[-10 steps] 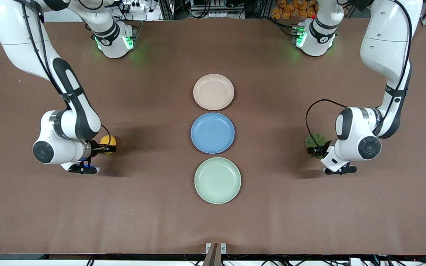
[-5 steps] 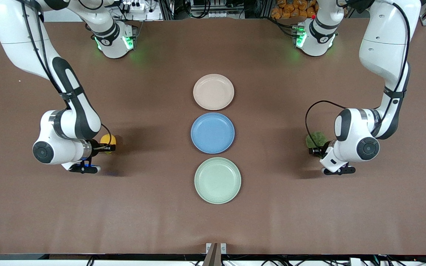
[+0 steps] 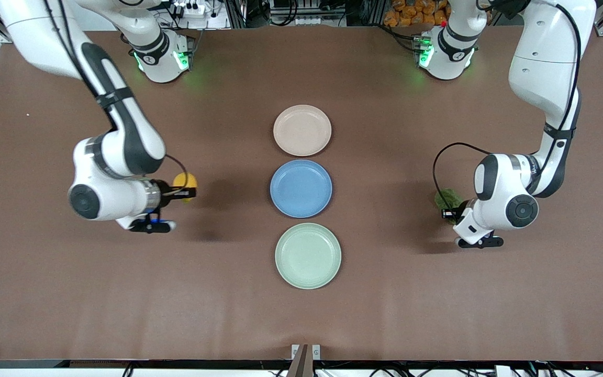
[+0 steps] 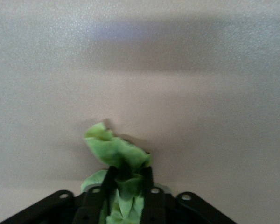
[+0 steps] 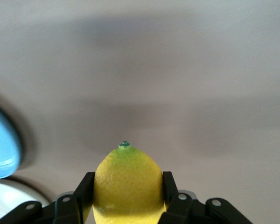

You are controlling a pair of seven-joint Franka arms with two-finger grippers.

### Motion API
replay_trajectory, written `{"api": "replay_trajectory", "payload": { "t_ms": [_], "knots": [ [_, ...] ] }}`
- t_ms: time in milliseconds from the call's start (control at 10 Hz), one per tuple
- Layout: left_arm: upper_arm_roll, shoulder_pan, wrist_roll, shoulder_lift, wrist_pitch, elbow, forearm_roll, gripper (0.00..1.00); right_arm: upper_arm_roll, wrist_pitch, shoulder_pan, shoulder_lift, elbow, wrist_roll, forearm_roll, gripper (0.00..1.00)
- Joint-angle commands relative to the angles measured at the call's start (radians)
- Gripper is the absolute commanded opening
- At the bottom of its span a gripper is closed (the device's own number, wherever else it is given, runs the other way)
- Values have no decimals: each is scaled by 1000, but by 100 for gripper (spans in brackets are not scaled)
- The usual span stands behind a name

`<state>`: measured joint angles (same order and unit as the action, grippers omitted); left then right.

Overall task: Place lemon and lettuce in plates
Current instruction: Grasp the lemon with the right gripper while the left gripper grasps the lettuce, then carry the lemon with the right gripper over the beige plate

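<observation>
Lemon (image 3: 185, 181), small, yellow, oval, sits clamped in the right gripper (image 3: 186, 192) above the brown tabletop (image 3: 385, 293); left gripper (image 3: 448, 212) pinches wrinkly green lettuce (image 3: 447, 198) — carry each level, centre over a pale plate (image 3: 302, 130)

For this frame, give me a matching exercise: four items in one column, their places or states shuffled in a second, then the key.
Items:
1. lemon
2. lettuce
3. beige-pink plate
4. mint green plate

Places or states:
A. empty, nearest the front camera of the three plates
B. clamped in the left gripper
C. empty, nearest the robots' bases
D. clamped in the right gripper, up off the table

Pairs: 1-D, 2-B, 3-C, 4-A
</observation>
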<state>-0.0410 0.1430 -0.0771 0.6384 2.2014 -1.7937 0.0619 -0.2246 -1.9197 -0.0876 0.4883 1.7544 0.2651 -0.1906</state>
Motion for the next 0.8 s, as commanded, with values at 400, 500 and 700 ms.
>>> {"api": "replay_trajectory", "payload": {
  "t_ms": [400, 500, 700],
  "knots": [
    [1, 3, 56, 9, 1, 36, 10, 0, -38, -13, -308, -28, 30, 382, -171, 0],
    [1, 3, 54, 4, 1, 42, 13, 0, -36, -24, -352, -24, 52, 416, -168, 0],
    [15, 3, 50, -6, -8, 60, 19, 0, -36, -80, -400, -17, 92, 460, -168, 0]
  ]
}}
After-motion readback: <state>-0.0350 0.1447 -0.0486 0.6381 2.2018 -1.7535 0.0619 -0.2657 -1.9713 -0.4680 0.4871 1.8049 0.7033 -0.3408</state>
